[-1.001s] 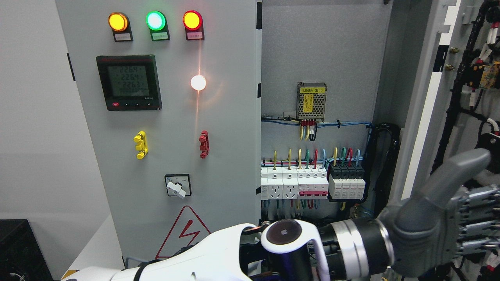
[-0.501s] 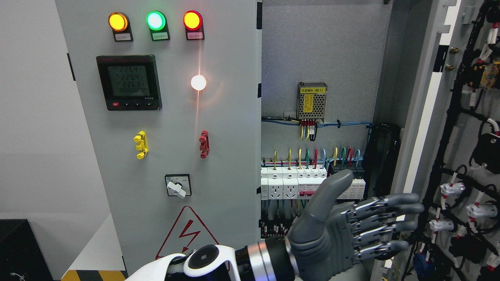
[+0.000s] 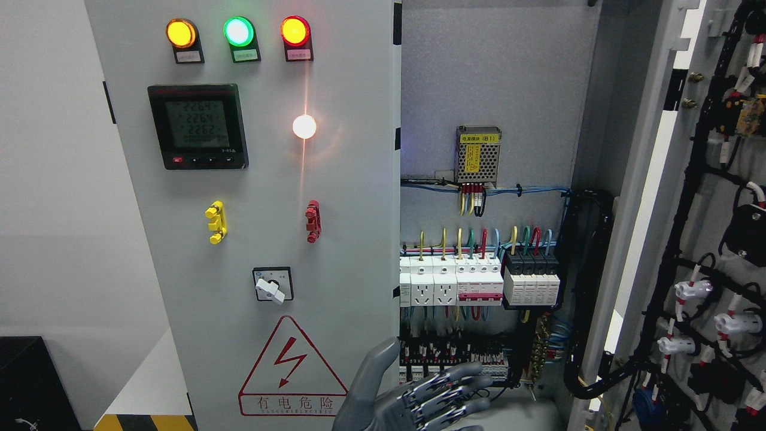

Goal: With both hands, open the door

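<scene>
Plain white wall (image 3: 54, 179) left; black box (image 3: 27, 383) below.

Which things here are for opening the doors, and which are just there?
For the job:
left hand, open, holding nothing
right door, swung open
left door, shut

Just there:
lamps
meter
breakers
warning sign

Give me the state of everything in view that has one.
right door: swung open, wiring showing
left door: shut
three indicator lamps: lit
meter: display on
rotary switch: pointing lower right
left hand: fingers spread, holding nothing
</scene>
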